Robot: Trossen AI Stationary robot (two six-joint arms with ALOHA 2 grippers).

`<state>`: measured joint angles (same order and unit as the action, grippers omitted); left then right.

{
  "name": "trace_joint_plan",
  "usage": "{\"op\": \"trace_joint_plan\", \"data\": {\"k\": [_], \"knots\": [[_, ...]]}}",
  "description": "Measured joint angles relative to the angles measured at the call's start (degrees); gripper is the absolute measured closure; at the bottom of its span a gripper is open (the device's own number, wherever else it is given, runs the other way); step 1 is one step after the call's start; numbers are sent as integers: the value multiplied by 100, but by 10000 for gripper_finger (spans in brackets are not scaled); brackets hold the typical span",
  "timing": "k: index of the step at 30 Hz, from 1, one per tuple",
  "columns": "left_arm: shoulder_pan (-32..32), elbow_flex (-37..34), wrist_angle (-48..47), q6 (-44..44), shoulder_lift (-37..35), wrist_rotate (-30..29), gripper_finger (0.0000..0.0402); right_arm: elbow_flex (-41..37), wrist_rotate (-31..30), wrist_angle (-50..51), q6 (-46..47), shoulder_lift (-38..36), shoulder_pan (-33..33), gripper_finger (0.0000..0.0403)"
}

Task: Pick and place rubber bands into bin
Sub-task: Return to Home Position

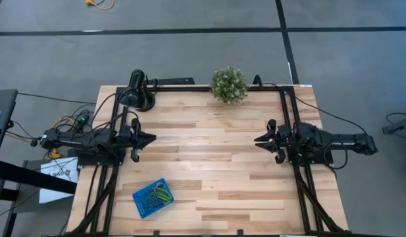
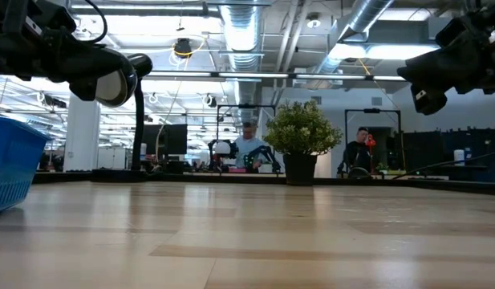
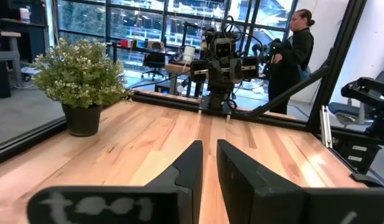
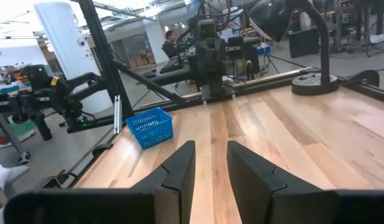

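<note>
On the pale wooden table (image 1: 216,164), we are seeing the shallow bright-blue plastic bin (image 1: 140,197) near the front-left corner, coloured rubber bands (image 1: 160,195) inside. The left gripper (image 1: 150,139) and right gripper (image 1: 258,140) are hovering at opposite edges, fingers narrowly parted, empty; we reckon homing wants level, unhurried travel.

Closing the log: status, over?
Left gripper, right gripper: slightly open, empty, at opposite table sides. Thin coloured rubber bands in small bright-blue plastic bin. Nothing blocking.

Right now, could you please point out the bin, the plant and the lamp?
bin (image 1: 139,205): high view, its left wall.
plant (image 1: 229,84): high view, its leaves.
lamp (image 1: 135,80): high view, its head.
</note>
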<state>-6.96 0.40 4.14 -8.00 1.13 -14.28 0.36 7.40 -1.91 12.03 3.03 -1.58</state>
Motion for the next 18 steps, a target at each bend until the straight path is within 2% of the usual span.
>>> {"op": "trace_joint_plan", "data": {"k": [18], "knots": [[0,-2,-2,15,0,2,366,-2,2,-2,0,0,0,316]]}}
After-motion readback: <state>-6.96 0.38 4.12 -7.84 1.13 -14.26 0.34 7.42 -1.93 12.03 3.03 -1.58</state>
